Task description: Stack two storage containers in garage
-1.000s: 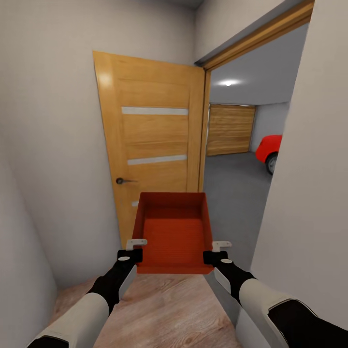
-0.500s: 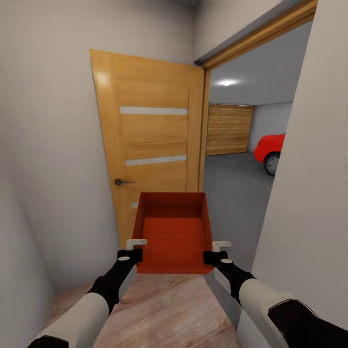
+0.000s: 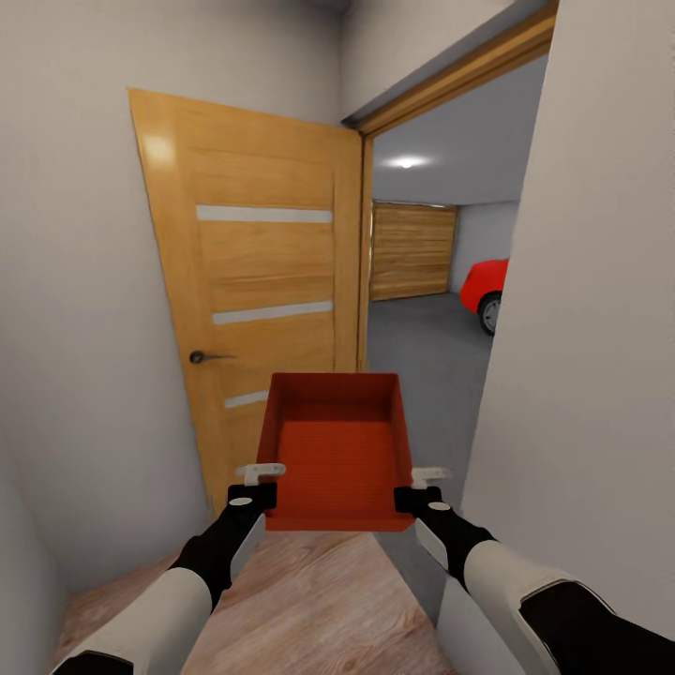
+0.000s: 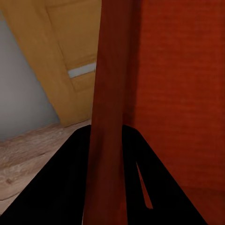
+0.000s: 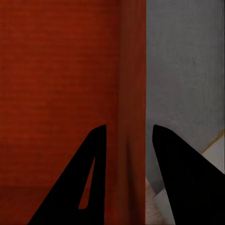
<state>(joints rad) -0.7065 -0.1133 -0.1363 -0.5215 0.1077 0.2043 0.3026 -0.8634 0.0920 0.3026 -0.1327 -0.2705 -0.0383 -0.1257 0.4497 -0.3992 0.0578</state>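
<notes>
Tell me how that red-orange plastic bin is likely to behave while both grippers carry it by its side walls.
The red-orange plastic bin probably stays stiff: its walls look straight between the left gripper and right gripper. It seems light, being open-topped and empty. Its smooth walls could slip, since each gripper pinches just a narrow strip of wall near one end, so the far end might sag.

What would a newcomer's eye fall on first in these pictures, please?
A red-orange storage container held out front, the left hand and right hand each clamped on a side wall. Behind it stands an open wooden door; through the doorway, a grey floor and a red car.
</notes>
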